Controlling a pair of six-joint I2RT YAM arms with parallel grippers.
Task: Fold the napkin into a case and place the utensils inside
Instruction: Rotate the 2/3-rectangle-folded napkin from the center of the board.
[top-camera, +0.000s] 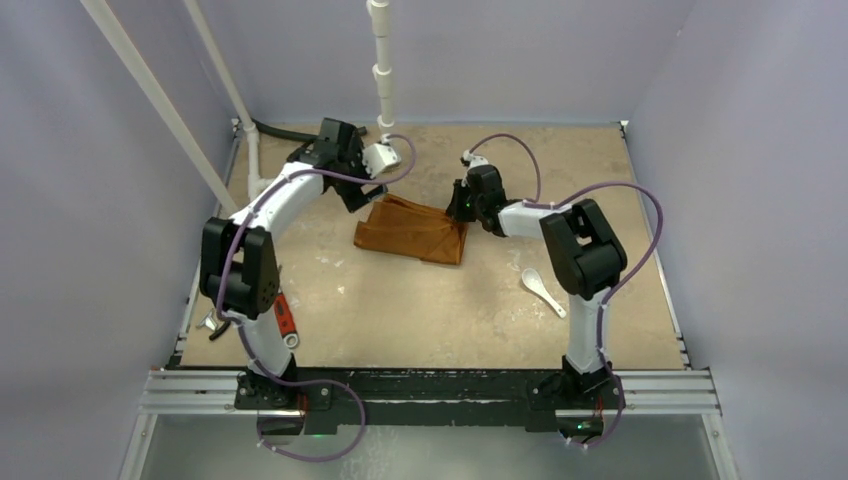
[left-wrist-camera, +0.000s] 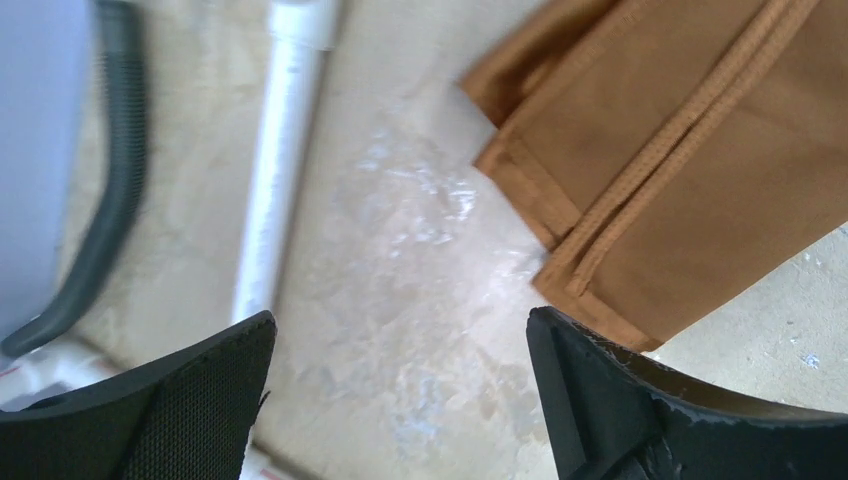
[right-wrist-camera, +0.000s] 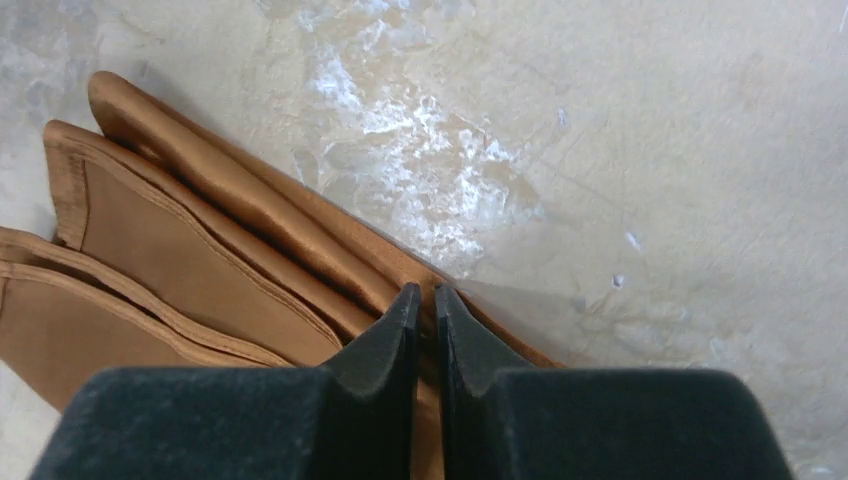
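- The left gripper (left-wrist-camera: 400, 322) stands wide open and holds nothing. We see only bare table (left-wrist-camera: 400, 200) between its fingers (left-wrist-camera: 190, 400).
- The napkin (left-wrist-camera: 690, 160) lies folded and flat on the table, ahead and to the right of this gripper. One hemmed corner comes up to the right finger, but we cannot tell if they touch.
- To the left of this gripper runs a white pipe (left-wrist-camera: 280, 170), and further left a dark hose (left-wrist-camera: 110, 200) beside the wall. The free room here is the strip of table between the pipe and the edge of the cloth.
- The right gripper (right-wrist-camera: 427, 297) is almost closed, with only a thin slit between the jaws. Its tips are over the long folded edge of the napkin. We cannot tell if any cloth is pinched.
- Ahead and to the right of this gripper the table is open. The stacked hems of the napkin lie to its left.
- In the top view the white spoon (top-camera: 540, 290) lies well behind the right gripper, toward the base of that arm and apart from the napkin.
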